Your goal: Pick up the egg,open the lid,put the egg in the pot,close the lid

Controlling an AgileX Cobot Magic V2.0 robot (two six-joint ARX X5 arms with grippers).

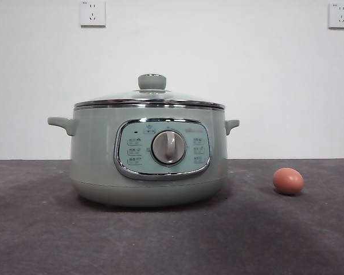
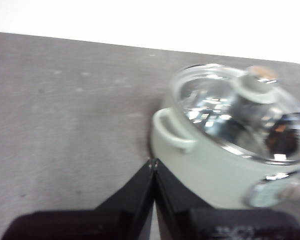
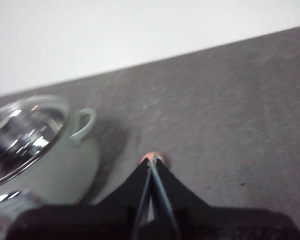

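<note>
The sage-green pot (image 1: 149, 163) sits square on the dark table (image 1: 40, 235), its silver dial (image 1: 168, 147) facing out. The glass lid (image 1: 149, 98) is on, knob (image 1: 152, 81) up. Off to one side — well apart — the brown egg (image 1: 288, 181) lies alone. Two wall sockets (image 1: 92, 12) sit high behind.

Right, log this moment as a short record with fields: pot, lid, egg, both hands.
pot: large round sage-green electric pot standing on the dark grey table, silver dial facing the front camera
lid: domed glass lid with steel rim and green knob, seated on the pot
egg: small brown-orange egg lying on the table beside the pot, apart from it
left hand: left hand shut, empty, above the table near a pot handle
right hand: right hand shut, empty, raised with the egg just past its tips
</note>
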